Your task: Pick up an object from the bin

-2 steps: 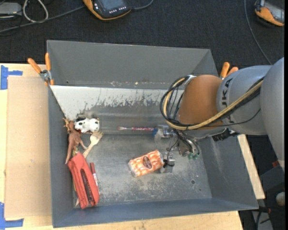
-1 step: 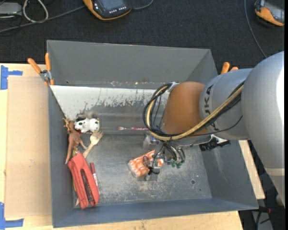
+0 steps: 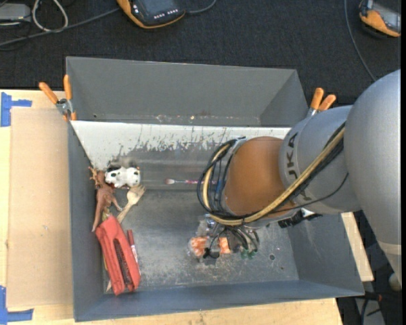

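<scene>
Grey metal forms the bin [image 3: 183, 93]. Low over its floor near the front wall, we see the gripper [image 3: 224, 241] beneath the arm's orange cover [image 3: 254, 175]. A small orange-and-pink object [image 3: 201, 247] lies just beside it. We cannot tell whether they touch or how the jaws stand. Well apart, along the far left wall, lie a flat red object [image 3: 118, 256], a brown dinosaur [image 3: 103, 198] and a white toy cow [image 3: 124, 176].
</scene>
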`<state>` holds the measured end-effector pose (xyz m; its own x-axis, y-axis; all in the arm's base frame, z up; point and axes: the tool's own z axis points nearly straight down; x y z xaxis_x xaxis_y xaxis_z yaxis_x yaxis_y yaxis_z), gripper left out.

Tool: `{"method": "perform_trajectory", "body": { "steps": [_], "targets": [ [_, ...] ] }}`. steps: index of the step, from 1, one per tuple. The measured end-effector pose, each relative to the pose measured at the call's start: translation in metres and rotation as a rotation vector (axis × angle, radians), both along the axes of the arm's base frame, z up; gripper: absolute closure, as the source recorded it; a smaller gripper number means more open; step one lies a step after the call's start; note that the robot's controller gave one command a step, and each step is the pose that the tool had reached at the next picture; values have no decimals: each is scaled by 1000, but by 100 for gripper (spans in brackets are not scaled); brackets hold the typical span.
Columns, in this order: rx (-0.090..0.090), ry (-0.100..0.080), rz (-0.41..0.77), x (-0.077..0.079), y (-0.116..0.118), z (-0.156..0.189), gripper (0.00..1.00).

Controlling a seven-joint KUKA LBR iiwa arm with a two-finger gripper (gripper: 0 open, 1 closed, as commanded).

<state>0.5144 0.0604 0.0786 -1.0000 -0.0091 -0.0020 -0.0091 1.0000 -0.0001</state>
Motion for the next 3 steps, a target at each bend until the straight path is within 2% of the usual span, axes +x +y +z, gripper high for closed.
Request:
{"method": "perform_trajectory", "body": {
  "steps": [1, 2, 3],
  "targets": [
    [0, 0, 0, 0, 0, 0, 100],
    [0, 7, 9, -6, -3, 56, 100],
    [-1, 8, 39, -1, -1, 125, 100]
  ]
}}
